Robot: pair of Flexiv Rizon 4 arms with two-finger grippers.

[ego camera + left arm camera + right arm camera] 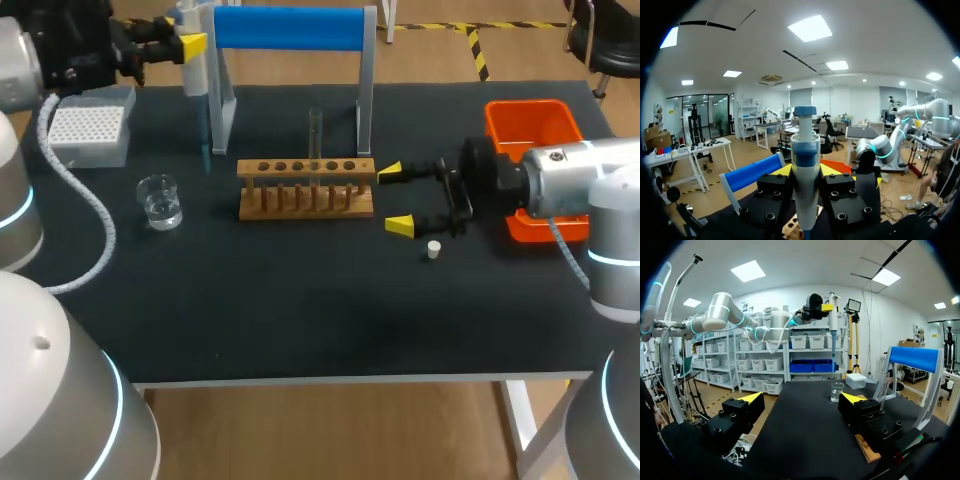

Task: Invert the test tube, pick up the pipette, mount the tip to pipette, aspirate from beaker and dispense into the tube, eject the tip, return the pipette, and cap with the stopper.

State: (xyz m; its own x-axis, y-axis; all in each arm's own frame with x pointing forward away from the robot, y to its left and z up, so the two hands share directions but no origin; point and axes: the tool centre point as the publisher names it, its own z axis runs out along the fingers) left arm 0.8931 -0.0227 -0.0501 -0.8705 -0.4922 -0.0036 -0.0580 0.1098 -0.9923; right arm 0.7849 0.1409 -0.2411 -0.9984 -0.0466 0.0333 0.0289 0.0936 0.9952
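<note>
Over the black table (300, 320), the right gripper (397, 199) hangs, fingers apart and empty, beside the wooden tube rack (305, 195). The left gripper (805, 172) is clamped on the upright white-and-blue plastic pipette (203, 100), raised near the white tip box (90, 130), so tip mounting looks done. Next, I judge, its tip must centre over the beaker and go straight down; the clear glass test tube (315, 130) stands in the rack.

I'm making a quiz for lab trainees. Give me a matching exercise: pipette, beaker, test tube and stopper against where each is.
1 pipette
2 beaker
3 test tube
4 stopper

A upright in the wooden rack
B on the table beside the right gripper
C in the left gripper
D on the table near the tip box

Pairs: 1-C, 2-D, 3-A, 4-B.
</note>
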